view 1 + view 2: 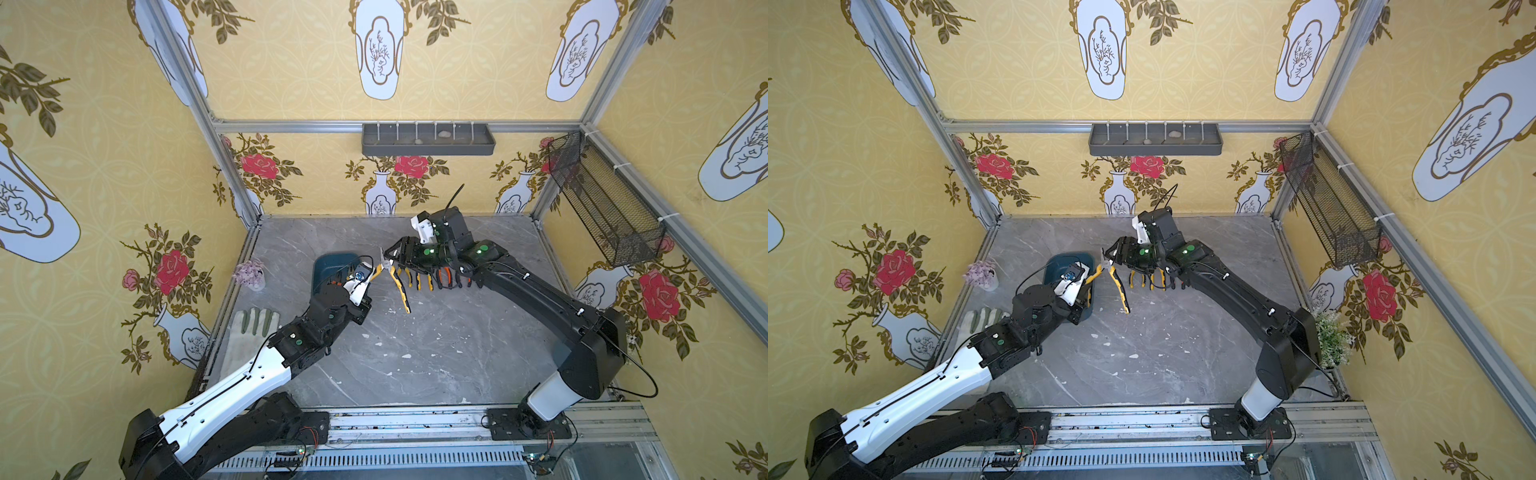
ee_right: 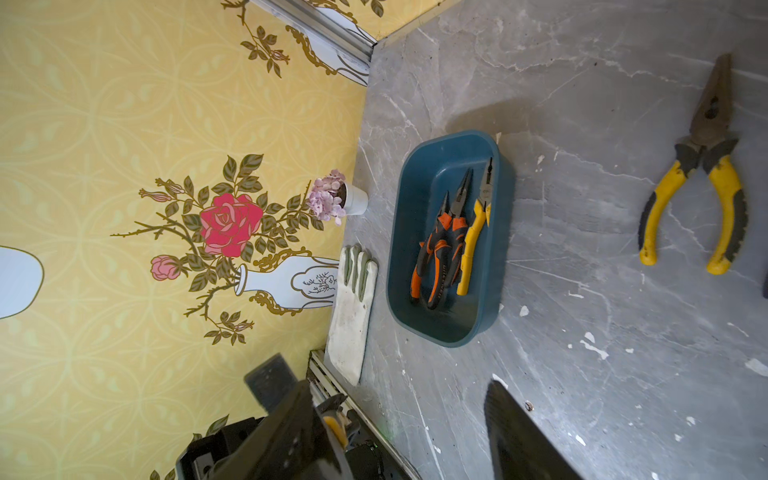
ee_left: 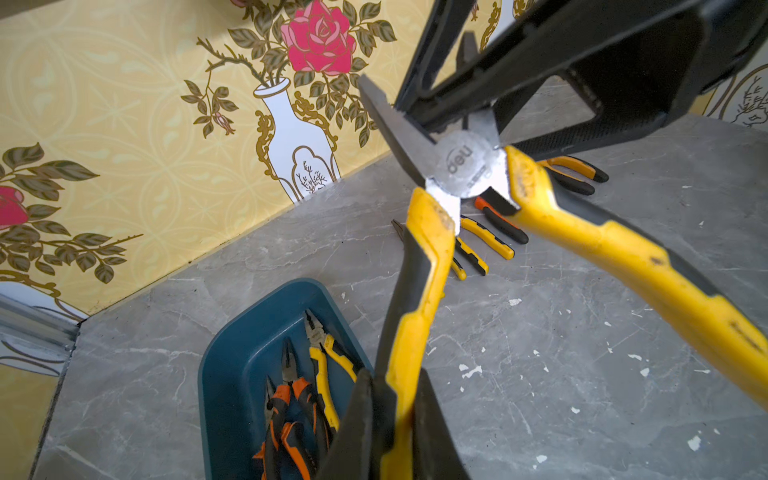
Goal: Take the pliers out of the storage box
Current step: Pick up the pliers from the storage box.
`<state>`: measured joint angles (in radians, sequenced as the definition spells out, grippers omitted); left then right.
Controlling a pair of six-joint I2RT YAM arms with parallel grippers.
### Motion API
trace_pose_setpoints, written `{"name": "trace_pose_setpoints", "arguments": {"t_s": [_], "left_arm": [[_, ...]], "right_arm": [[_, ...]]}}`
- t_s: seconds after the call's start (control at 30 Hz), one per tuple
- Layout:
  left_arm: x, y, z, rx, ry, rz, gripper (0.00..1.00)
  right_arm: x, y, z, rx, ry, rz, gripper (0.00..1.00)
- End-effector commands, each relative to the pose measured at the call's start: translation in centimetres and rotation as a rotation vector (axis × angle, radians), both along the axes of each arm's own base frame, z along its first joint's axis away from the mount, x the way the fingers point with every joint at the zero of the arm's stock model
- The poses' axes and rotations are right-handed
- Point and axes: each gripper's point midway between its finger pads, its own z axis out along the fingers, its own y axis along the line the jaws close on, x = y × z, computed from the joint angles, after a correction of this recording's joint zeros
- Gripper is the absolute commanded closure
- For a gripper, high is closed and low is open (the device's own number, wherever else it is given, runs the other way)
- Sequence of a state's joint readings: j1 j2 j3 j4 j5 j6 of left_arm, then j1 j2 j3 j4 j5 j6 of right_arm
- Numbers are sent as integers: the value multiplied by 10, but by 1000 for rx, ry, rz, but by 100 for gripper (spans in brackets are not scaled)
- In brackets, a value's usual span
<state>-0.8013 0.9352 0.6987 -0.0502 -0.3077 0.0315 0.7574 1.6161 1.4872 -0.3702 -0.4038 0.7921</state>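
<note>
Item 1. Left gripper [image 3: 395, 407]: you had its jaws pinched tight on one handle of the yellow-and-black pliers with a dark metal nose [image 3: 465, 166], which were lifted clear of the table. The handles were splayed, and the free one hung loose toward the near edge.

Item 2. Right gripper [image 3: 453, 124]: jaws well apart, nothing gripped. Its black fingers [image 3: 582, 137] stood on either side of that tool's nose and pivot. You could not tell whether either finger touched the metal.

Item 3. Shallow dark teal plastic tub [image 2: 415, 174], with rounded corners: it sat flat on the grey marbled tabletop [image 1: 415, 353], just beside and below the left gripper. The lifted tool hung outside its rim, between the tub and the right gripper.

Item 4. Tub contents: two orange-and-black pliers [image 2: 446, 232] and one yellow-handled pair [image 2: 471, 245] lay side by side lengthwise.

Item 5. Row of loose pliers [image 3: 488, 237], with yellow-and-black and orange-and-black handles: they lay on the tabletop beneath the right arm, well apart from the tub. You could not count them.

Item 6. White work glove [image 2: 353, 316]: it lay flat between the tub and the side wall, with a small white pot of lilac flowers [image 2: 357, 201] near it.
</note>
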Motion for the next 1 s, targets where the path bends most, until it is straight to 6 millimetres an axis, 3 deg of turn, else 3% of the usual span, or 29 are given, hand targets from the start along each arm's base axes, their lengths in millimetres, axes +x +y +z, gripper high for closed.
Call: {"name": "trace_pose_setpoints", "arguments": {"t_s": [0.0, 0.23, 0.47, 0.73, 0.97], "left_arm": [[1, -15, 26, -122, -63, -48, 100], [1, -14, 28, -126, -66, -45, 100], [-2, -9, 33, -138, -81, -37, 100], [-5, -8, 35, -144, -81, -44, 100], [-8, -1, 34, -131, -82, -30, 100]], "right_arm": [[-6, 17, 13, 69, -26, 55, 35], [-17, 25, 20, 109, -40, 81, 38], [-25, 4, 42, 177, -126, 18, 35], [-33, 8, 55, 257, -155, 69, 35], [-34, -19, 74, 272, -249, -31, 35]]}}
